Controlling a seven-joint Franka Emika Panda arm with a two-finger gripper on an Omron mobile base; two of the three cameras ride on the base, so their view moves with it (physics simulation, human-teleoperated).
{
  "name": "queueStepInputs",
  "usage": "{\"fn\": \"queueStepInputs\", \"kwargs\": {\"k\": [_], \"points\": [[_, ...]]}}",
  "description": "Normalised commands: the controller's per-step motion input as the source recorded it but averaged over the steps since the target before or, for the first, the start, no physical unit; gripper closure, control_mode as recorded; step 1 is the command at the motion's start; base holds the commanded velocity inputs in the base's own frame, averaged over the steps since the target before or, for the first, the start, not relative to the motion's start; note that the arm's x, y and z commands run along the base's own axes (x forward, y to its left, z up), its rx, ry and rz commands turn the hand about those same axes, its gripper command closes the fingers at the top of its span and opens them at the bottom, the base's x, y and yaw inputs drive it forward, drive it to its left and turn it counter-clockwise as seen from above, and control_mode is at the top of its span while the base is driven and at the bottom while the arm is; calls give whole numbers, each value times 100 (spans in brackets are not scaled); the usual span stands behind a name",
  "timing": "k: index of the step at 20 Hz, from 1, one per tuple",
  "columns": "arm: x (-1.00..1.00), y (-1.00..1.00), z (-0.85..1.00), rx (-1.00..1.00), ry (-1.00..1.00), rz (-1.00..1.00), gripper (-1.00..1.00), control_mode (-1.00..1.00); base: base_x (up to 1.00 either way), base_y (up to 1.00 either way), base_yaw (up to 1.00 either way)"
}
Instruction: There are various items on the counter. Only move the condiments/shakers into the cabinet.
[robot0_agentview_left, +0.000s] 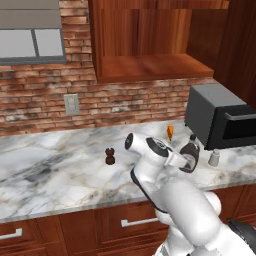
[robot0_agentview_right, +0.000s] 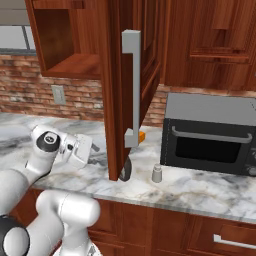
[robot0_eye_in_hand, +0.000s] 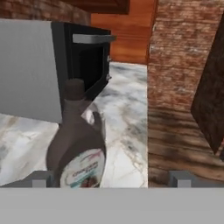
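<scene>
The wall cabinet (robot0_agentview_left: 150, 67) is seen open with its shelf bare, so no condiment is judged to have been put away yet; all three remain to be moved. The gripper (robot0_eye_in_hand: 111, 179) is held level over the counter (robot0_agentview_left: 55, 165) with its jaws spread wide, nothing clamped, and the tall dark bottle (robot0_eye_in_hand: 78, 144) is framed just ahead between the fingertips, near the microwave (robot0_agentview_left: 220, 120) at the right end of the counter. The pepper mill (robot0_agentview_left: 109, 156) stands toward the middle of the counter, the pale grey shaker (robot0_agentview_left: 214, 158) near the front edge beside the microwave. The orange wedge (robot0_agentview_left: 170, 132) is to be left
</scene>
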Motion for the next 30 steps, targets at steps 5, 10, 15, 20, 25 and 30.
{"fn": "queueStepInputs", "kwargs": {"k": [5,10,15,20,25,30], "points": [[54,0,0,-2,0,-30,-100,-100,0,0,0],[63,-6,0,0,0,-32,-100,-100,0,0,0],[38,-19,0,0,1,-19,-100,-100,0,0,0],[5,-30,-5,0,0,-6,-100,-100,0,0,0],[-7,-46,-10,0,0,-3,-100,-100,0,0,0],[-9,-40,-2,0,0,-5,-100,-100,0,0,0]]}}
